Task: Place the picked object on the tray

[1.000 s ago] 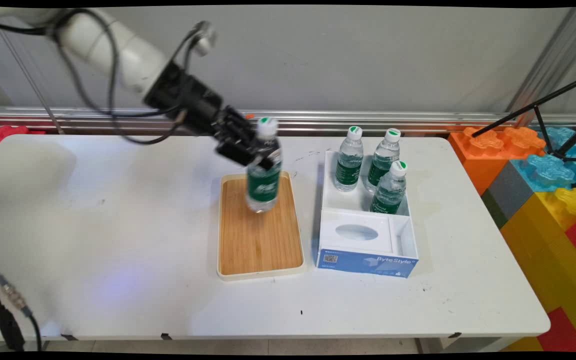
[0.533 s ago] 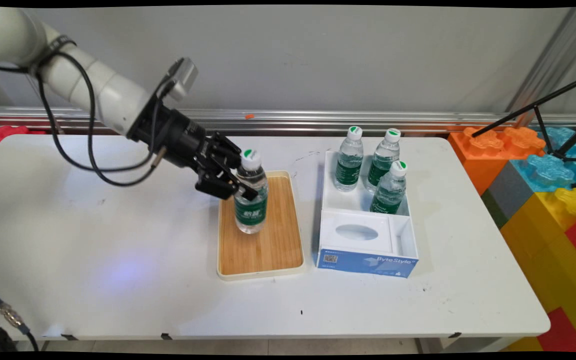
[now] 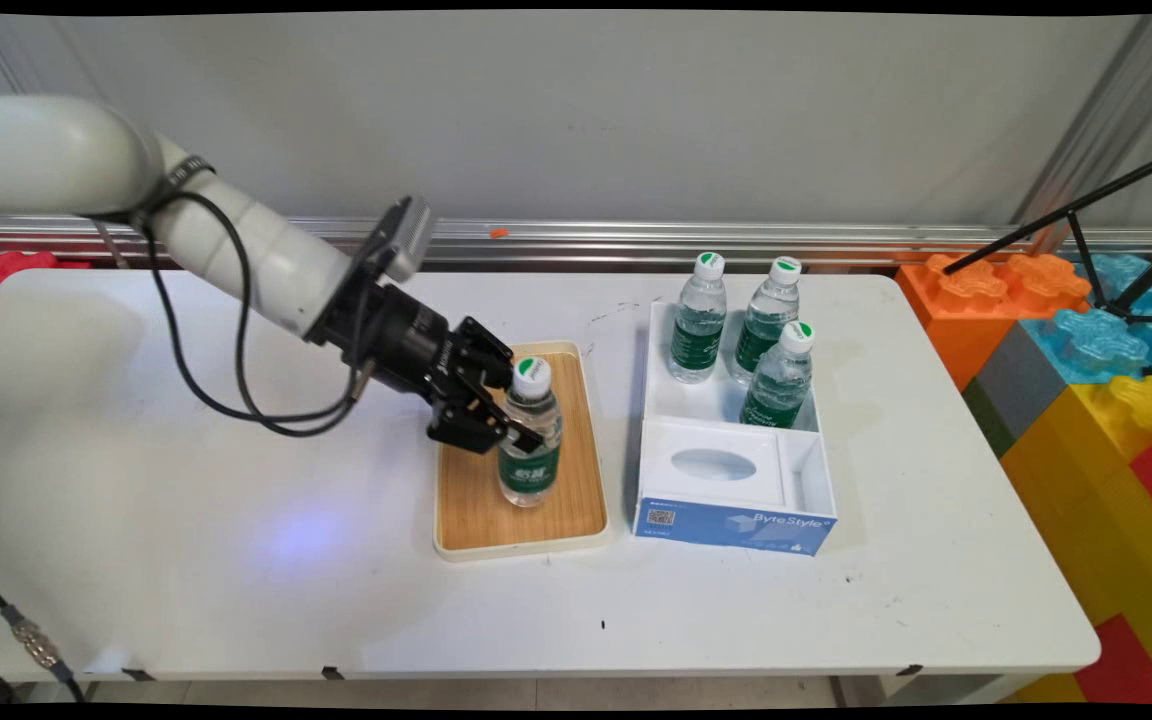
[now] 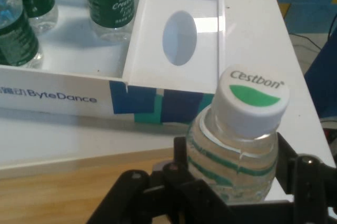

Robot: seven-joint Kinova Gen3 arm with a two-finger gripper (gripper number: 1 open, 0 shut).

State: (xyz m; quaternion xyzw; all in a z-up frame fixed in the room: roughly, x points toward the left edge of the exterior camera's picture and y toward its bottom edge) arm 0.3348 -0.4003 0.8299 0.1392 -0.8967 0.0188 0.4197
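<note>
Claw [image 3: 514, 425] fingers are clamped on the upper body of a bottle [image 3: 530, 447], which stands upright on the near half of the wooden tray [image 3: 481, 520], just below its white cap [image 4: 254, 99]. Right of the tray sits a white box [image 3: 731, 525]; three more bottles [image 3: 741, 335] stand in its far compartment.

Main view fixed above table's [image 3: 236, 560] near side, looking down toward far wall; hand view close along the gripper [image 4: 231, 192]; both share bottle [image 3: 530, 440], tray [image 3: 521, 535], box [image 3: 736, 525].
</note>
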